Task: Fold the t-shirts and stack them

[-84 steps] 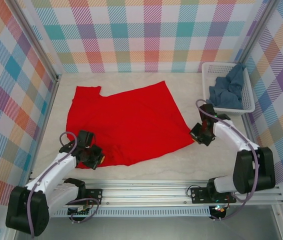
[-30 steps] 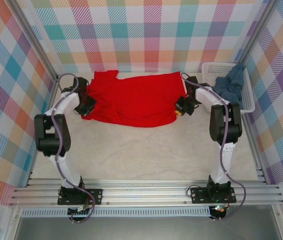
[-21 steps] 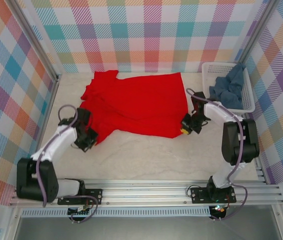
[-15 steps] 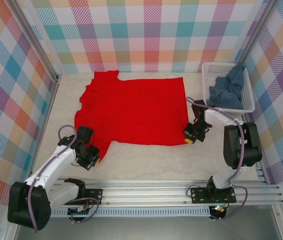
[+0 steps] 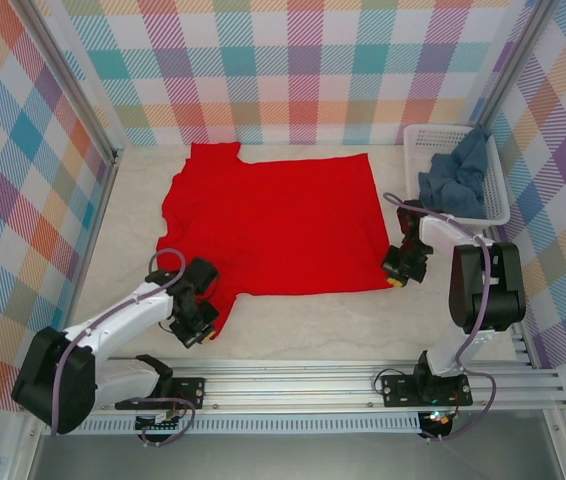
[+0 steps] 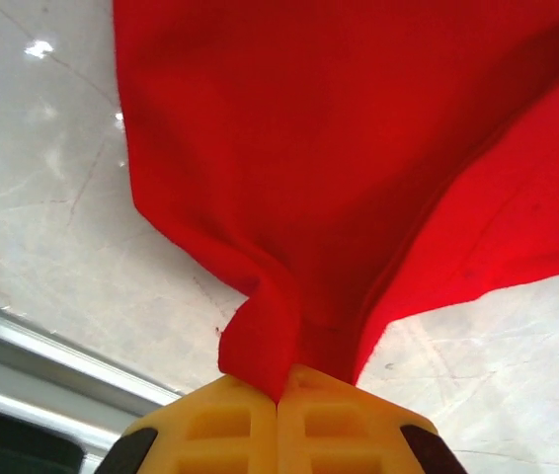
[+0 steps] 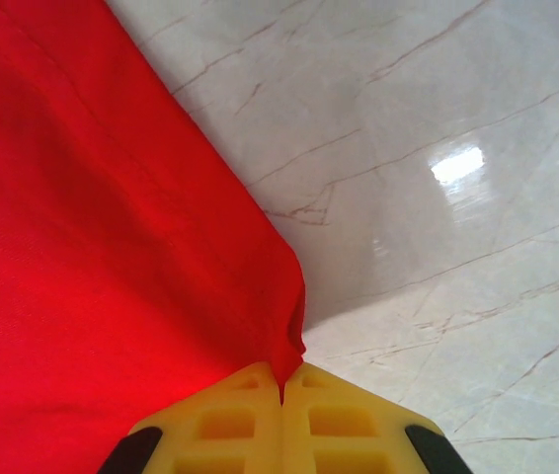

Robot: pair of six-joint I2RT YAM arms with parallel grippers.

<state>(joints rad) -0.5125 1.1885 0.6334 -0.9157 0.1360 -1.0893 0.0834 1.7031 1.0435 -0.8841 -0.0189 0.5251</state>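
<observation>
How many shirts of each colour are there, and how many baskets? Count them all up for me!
Red t-shirt: 1
Blue-grey t-shirt: 1
White basket: 1
Total: 3

Bright red t-shirt [image 5: 273, 225] spread nearly flat on the worktop [image 5: 313, 325], plain side up, sleeves at the left, near-left corner bunched into a fold. Farther right, dusty blue-grey t-shirt [image 5: 455, 185] lies crumpled in the white basket [image 5: 429, 130].
</observation>
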